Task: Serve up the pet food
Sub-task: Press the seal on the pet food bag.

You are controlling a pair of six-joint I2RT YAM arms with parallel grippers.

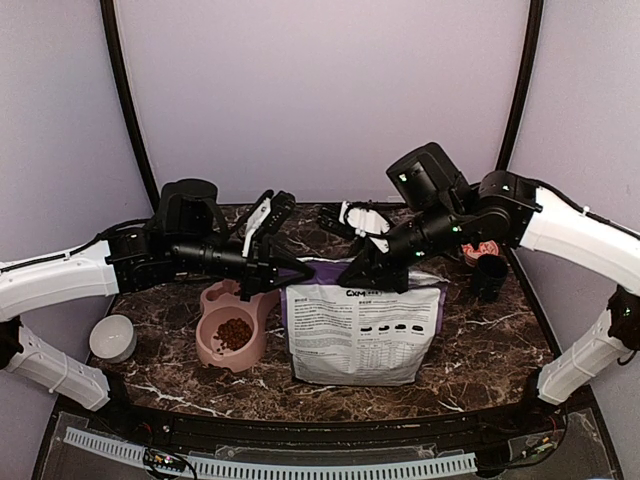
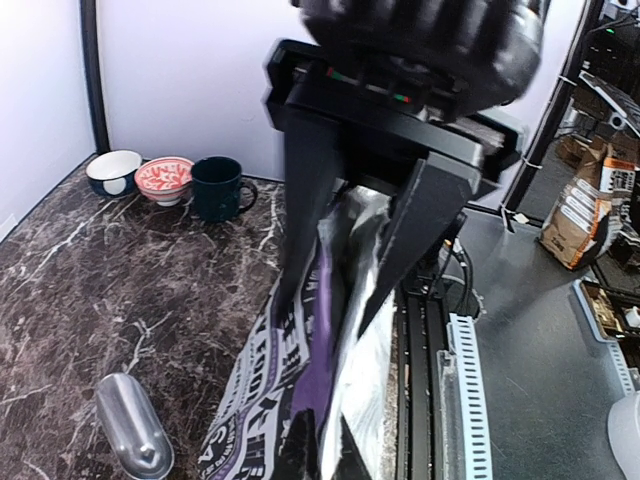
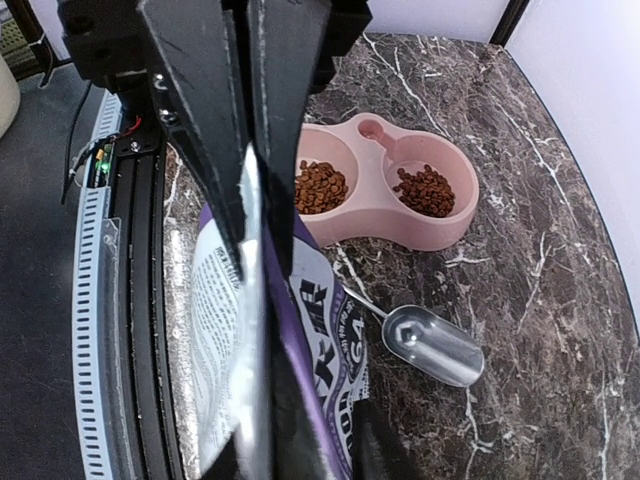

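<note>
The pet food is brown kibble in both cups of the pink double bowl (image 3: 400,228), one heap (image 3: 320,186) in the nearer cup and one (image 3: 425,190) in the other. From above only one heap (image 1: 233,333) shows. The purple-and-white bag (image 1: 362,335) stands upright right of the bowl. My left gripper (image 1: 300,272) is shut on the bag's top left edge (image 2: 335,300). Near the middle of the top, my right gripper (image 1: 350,278) is closing on the foil edge (image 3: 255,262). A metal scoop (image 3: 432,345) lies empty on the table behind the bag.
A white bowl (image 1: 112,337) sits at the table's left edge. At the back right stand a dark mug (image 2: 216,187), a red patterned bowl (image 2: 163,178) and a blue-and-white bowl (image 2: 112,172). The scoop (image 2: 133,438) lies beside the bag's base.
</note>
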